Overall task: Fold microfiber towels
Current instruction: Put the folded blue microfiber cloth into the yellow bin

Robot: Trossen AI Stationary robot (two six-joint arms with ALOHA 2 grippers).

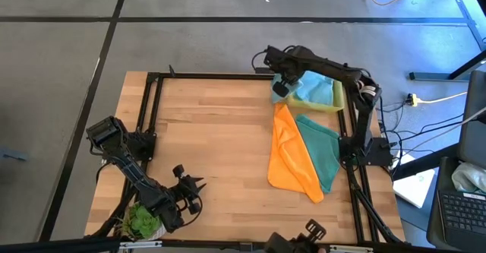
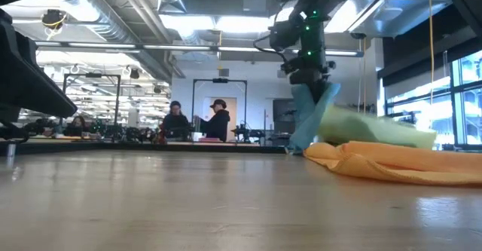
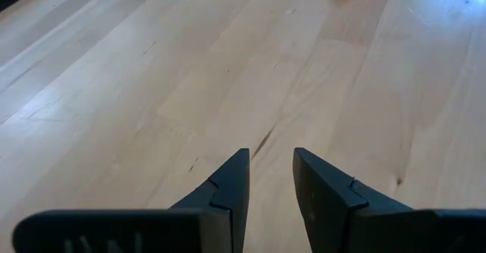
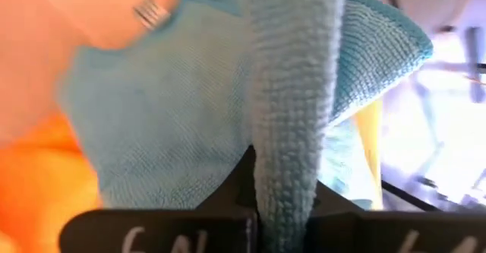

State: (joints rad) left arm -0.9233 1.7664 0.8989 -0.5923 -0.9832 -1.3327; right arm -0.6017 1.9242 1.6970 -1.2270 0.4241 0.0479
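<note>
Worktop (image 1: pixel 213 139): orange towel (image 1: pixel 287 156) and teal towel (image 1: pixel 323 150) lie spread mid-right, likely awaiting folding. Right gripper (image 1: pixel 282 86), upper right by the tray (image 1: pixel 339 95), is clamped on a blue towel (image 1: pixel 313 87), lifting it. Left gripper (image 1: pixel 190 192), lower left, part-open, empty.

High view: a camera above me looks down at a slant on the whole table (image 1: pixel 205 131) and both my arms. Low view: a camera at tabletop height looks level across the boards into the room behind. Left wrist view: close over bare wood, past my left gripper (image 3: pixel 271 178). Right wrist view: pressed close against a light blue towel (image 4: pixel 288 109). High and low views share the orange towel (image 1: pixel 288 158).
</note>
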